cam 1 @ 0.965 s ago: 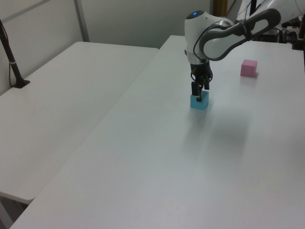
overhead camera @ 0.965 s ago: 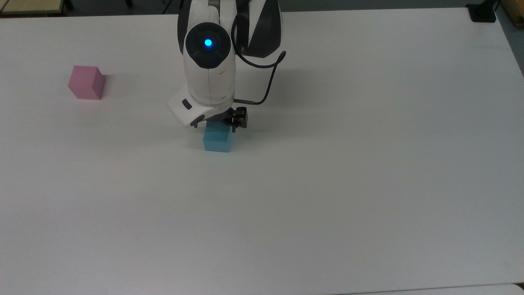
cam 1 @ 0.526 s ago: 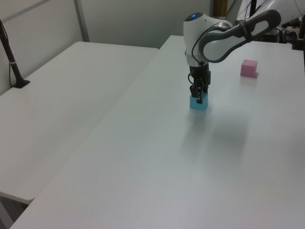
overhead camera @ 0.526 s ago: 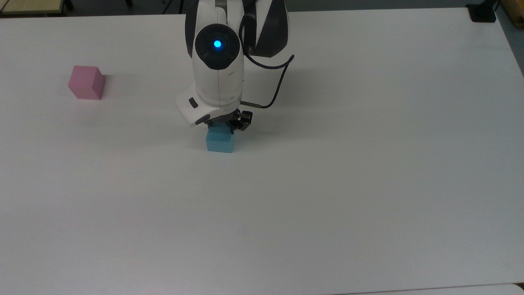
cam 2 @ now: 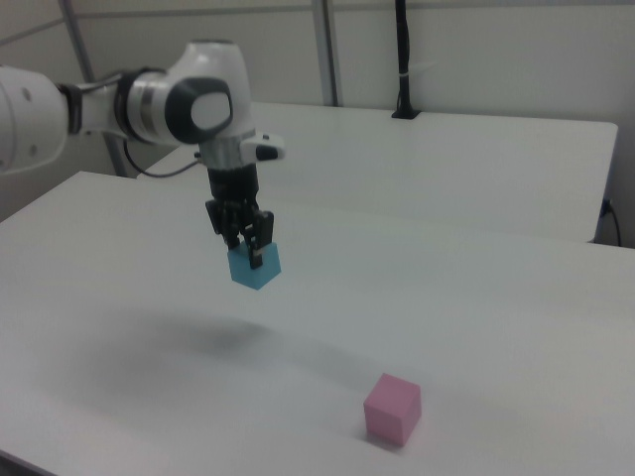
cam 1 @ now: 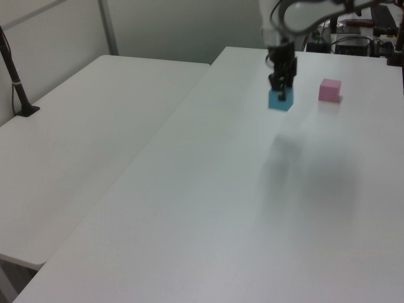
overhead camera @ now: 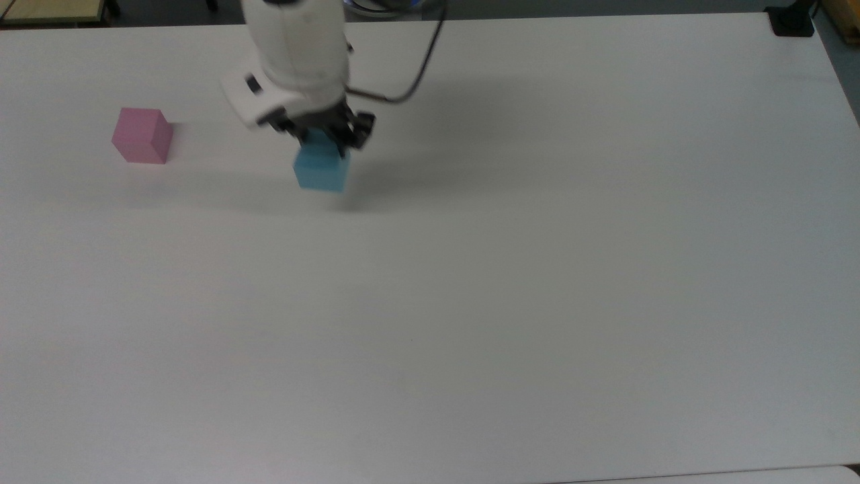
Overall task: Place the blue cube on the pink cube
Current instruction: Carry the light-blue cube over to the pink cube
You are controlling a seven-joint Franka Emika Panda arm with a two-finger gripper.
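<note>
My gripper [cam 2: 246, 250] is pinching the blue cube [cam 2: 254, 266] from above, with one finger [cam 2: 256, 250] on each side of it. The cube hangs in the air over the white table [cam 2: 476, 327], a bit tilted, and it does not touch the table. In the right view I can see a soft dark shadow on the table under it and a gap between the two. In the top view my gripper [overhead camera: 321, 138] and the blue cube [overhead camera: 322, 169] are near the far edge of the table [overhead camera: 537, 302]. The pink cube [overhead camera: 142, 136] sits flat on the table, well apart from the blue one, toward the top view's left. In the left view the blue cube [cam 1: 280, 99] is in my gripper [cam 1: 281, 87], and the pink cube [cam 1: 329, 89] is near it on the left view's right. In the right view the pink cube [cam 2: 392, 409] rests lower down, toward the right view's right, with nothing on top of it
</note>
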